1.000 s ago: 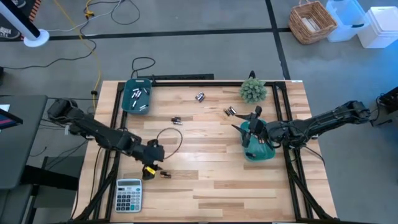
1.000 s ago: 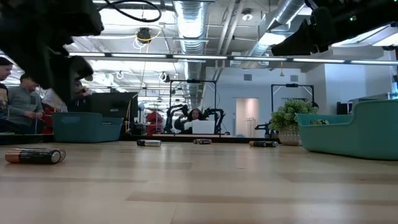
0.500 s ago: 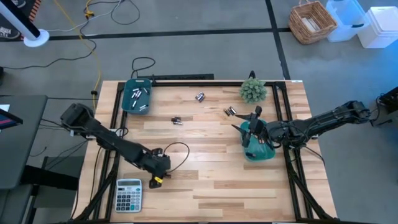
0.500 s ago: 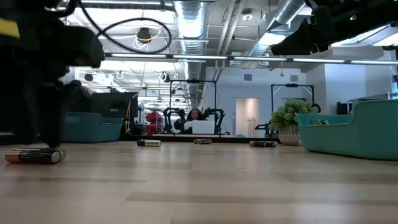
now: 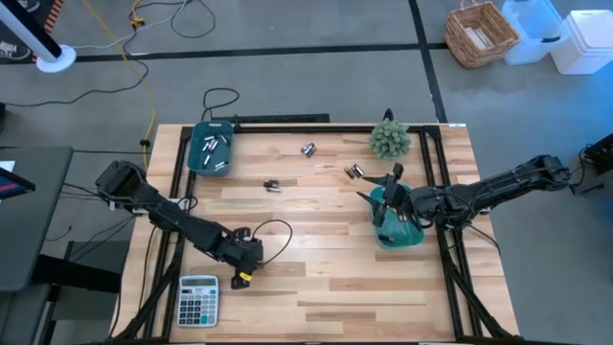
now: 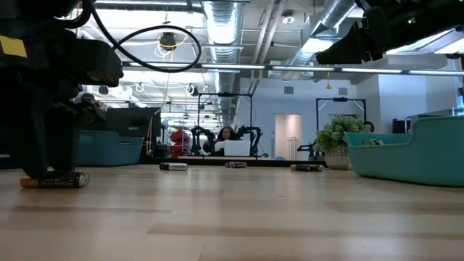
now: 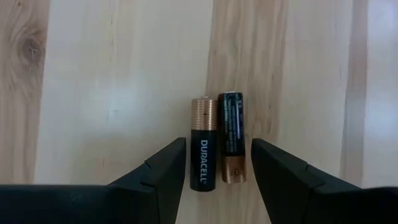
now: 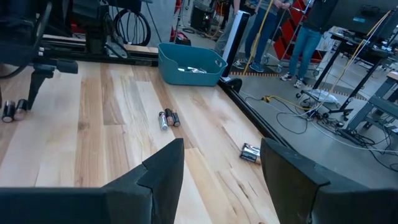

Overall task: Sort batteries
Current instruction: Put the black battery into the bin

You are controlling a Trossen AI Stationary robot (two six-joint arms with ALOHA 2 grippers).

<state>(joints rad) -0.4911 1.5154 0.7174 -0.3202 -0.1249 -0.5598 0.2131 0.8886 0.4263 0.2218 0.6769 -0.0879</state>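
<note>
Pale wooden planks make up the counter [image 5: 326,249], which sits in a black frame on a grey floor. Near its front left corner the left tool [image 7: 217,163] points down over two batteries [image 7: 216,139] lying side by side and touching, their copper ends facing opposite ways. Its two dark fingers [image 7: 163,168] stand open, one on each side of the pair, with bare wood showing between each finger and the nearest battery. It has hold of nothing. From table height, the pair shows as a dark cylinder resting on the wood under the left arm.

A grey calculator [image 5: 198,299] lies just beside that arm, at the counter's front left corner. A teal bin [image 5: 212,149] at the far left corner holds several silver batteries. More batteries lie loose on the wood: three near the middle, a pair toward the far edge, another near a small green plant [image 5: 390,140].

The right tool [image 8: 219,174] hangs open and empty over a second teal bin [image 5: 400,234] at the right side.
</note>
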